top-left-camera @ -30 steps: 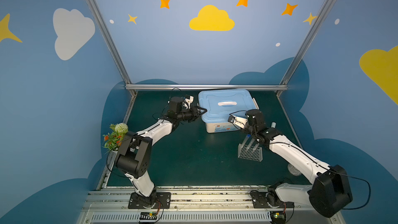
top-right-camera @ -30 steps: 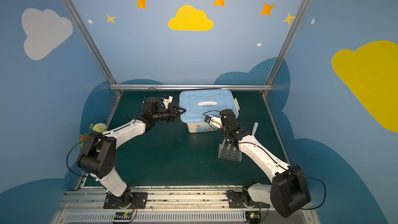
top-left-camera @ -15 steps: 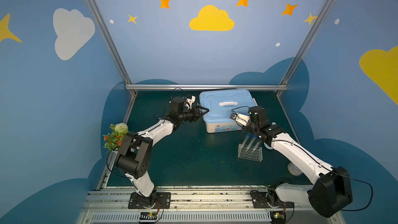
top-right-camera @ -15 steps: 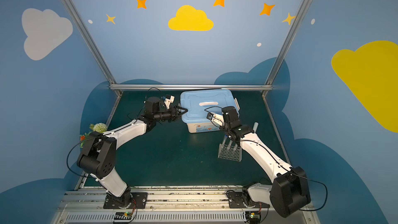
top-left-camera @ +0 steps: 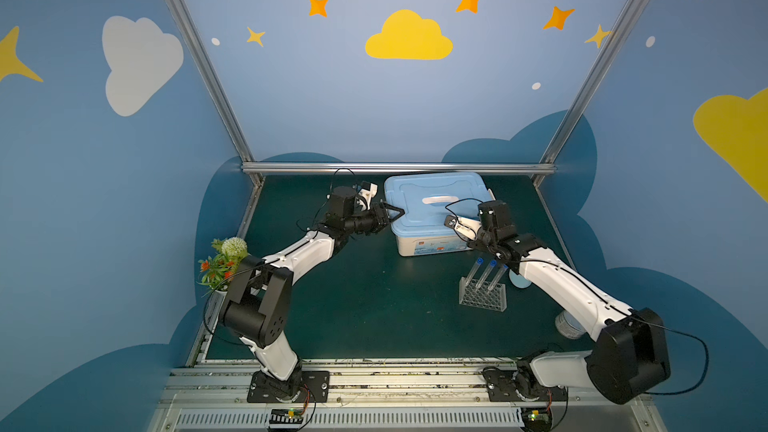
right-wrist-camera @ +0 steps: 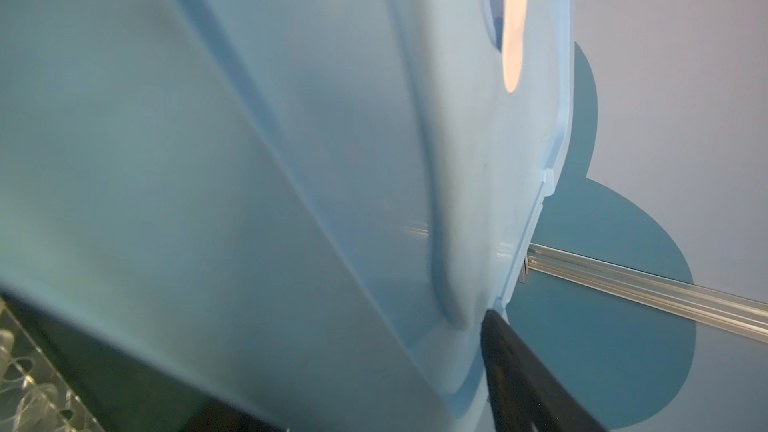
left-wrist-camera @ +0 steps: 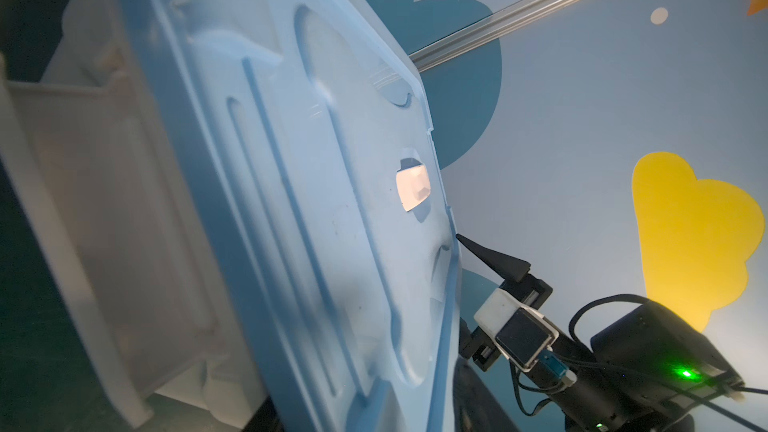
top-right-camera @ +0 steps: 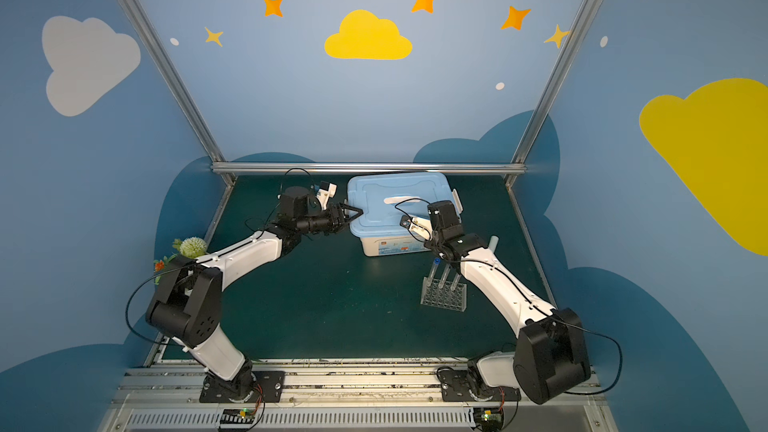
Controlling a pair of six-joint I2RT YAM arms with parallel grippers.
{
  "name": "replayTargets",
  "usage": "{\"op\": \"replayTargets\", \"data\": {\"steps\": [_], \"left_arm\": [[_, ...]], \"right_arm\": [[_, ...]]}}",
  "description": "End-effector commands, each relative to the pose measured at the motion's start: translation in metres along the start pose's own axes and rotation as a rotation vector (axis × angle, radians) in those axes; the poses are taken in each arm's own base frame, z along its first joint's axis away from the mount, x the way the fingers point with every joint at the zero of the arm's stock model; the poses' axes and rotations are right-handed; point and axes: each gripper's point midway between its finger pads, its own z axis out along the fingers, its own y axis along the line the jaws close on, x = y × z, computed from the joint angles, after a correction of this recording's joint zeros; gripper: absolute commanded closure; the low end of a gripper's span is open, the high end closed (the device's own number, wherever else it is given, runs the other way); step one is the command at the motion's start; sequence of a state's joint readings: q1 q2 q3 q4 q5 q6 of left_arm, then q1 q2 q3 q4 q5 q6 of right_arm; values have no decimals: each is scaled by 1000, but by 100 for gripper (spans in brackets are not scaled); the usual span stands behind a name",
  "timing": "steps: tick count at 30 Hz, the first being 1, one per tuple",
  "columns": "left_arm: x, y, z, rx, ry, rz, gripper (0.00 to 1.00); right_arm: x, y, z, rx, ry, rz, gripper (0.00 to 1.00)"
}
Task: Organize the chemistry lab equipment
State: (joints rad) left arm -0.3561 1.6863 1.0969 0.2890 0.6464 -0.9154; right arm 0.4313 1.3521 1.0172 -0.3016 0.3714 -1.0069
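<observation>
Since a second ago the left hand [top-left-camera: 394,212] has spread its jaws wider, and the right hand [left-wrist-camera: 505,280] has drawn away from above the clear rack [top-left-camera: 482,299] toward the storage box [top-left-camera: 428,245].

The left hand now sits at the 9 o'clock edge of the box's blue lid [top-left-camera: 432,205]. Its jaws are parted in a V with the lid's rim between them.

The right hand is at the lid's 3 o'clock edge, largely hidden under its own wrist in both top views. In the left wrist view one black finger [left-wrist-camera: 492,261] has its tip against the rim. The second finger is hidden there. The jaws stand wide, and only that fingertip is seen touching the lid.

The lid sits on the white box, which stands at 12 o'clock on the dark green worktop [top-left-camera: 365,292]. The rack stands at about 4 o'clock on the worktop, near the box's front right corner. Three blue-capped test tubes [top-left-camera: 484,274] lean in its holes, caps up.

A potted plant [top-left-camera: 222,261] is at the 9 o'clock edge. A round metal tin [top-left-camera: 567,326] is at the 4 o'clock edge, partly behind the right arm.
</observation>
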Motion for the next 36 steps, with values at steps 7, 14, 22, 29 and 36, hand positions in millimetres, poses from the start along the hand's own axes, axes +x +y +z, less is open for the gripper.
{"op": "replayTargets", "data": {"steps": [7,14,22,29,36], "left_arm": [[11,29,-16,-191,31,-27,21],[5,27,-20,-228,55,-7,17],[-2,20,-19,-227,37,20,18],[-2,10,-18,-229,31,60,18],[-12,4,-14,-256,8,108,19]], "right_arm": [[-2,-13,0,8,-8,25,32],[0,-16,4,3,2,35,33],[4,-20,2,11,2,61,33],[9,-20,5,-6,18,73,33],[10,-15,-4,-39,7,111,33]]}}
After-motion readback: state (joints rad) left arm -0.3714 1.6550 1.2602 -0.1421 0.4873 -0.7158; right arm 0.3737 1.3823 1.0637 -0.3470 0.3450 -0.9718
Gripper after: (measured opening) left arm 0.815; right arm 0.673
